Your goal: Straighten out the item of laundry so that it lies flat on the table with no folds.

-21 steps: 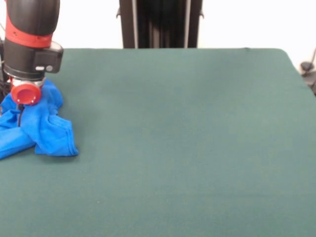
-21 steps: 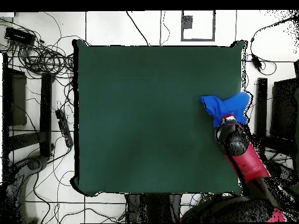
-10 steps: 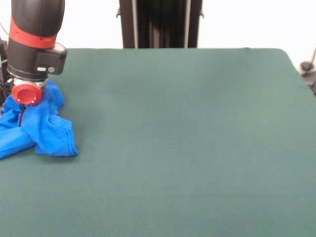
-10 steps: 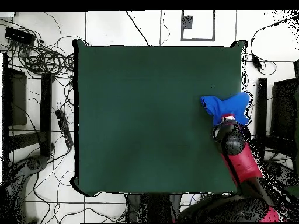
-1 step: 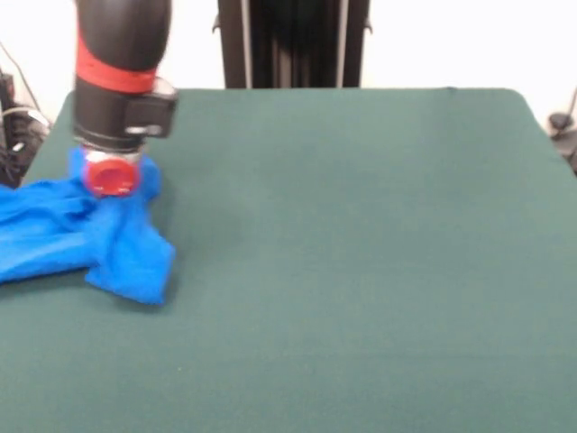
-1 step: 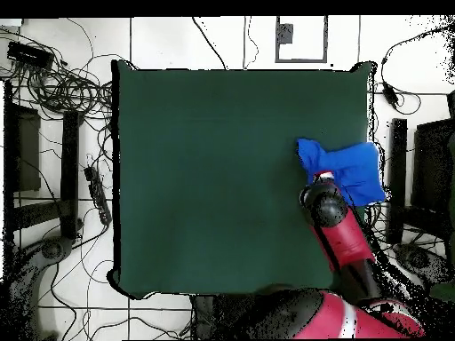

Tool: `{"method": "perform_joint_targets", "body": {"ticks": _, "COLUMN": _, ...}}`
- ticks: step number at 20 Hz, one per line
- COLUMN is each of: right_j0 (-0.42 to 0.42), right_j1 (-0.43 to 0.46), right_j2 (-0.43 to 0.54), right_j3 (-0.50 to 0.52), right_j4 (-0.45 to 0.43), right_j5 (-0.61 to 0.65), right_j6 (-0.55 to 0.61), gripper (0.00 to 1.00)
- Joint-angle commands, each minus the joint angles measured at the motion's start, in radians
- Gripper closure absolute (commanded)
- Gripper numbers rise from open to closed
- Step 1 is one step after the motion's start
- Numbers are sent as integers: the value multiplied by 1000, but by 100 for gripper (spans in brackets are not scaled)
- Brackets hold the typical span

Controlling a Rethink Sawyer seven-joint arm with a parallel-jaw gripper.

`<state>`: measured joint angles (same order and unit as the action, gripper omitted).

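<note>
The item of laundry, a bright blue T-shirt [image 5: 54, 239], lies bunched and creased at the left edge of the green table [image 5: 361, 253]. It runs out of the picture on the left. Seen from overhead, the shirt [image 6: 355, 169] sits at the table's [image 6: 213, 178] right edge, with part of it reaching past that edge. My gripper [image 5: 113, 188] points straight down into the shirt's raised right end. It is open on the cloth there, which covers its tips. In the overhead view the gripper [image 6: 323, 184] is at the shirt's lower left corner.
A black pedestal column [image 5: 293, 43] stands behind the table's far edge. Tangled cables [image 6: 62, 89] and black stands [image 6: 395, 178] lie on the floor around the table. The table's side edge runs right beside the shirt.
The arm has moved right in the front view, away from the table's edge. It has dragged the right end of the shirt along, so the cloth is pulled longer.
</note>
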<state>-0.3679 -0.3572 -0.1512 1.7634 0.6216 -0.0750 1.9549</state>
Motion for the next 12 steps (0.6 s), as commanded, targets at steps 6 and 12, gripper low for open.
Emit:
{"method": "perform_joint_targets", "body": {"ticks": 6, "right_j0": 101, "right_j1": 51, "right_j2": 83, "right_j3": 158, "right_j4": 44, "right_j5": 322, "right_j6": 246, "gripper": 0}}
{"method": "perform_joint_targets", "body": {"ticks": 12, "right_j0": 27, "right_j1": 87, "right_j2": 191, "right_j3": 175, "right_j4": 42, "right_j5": 206, "right_j6": 250, "gripper": 0}}
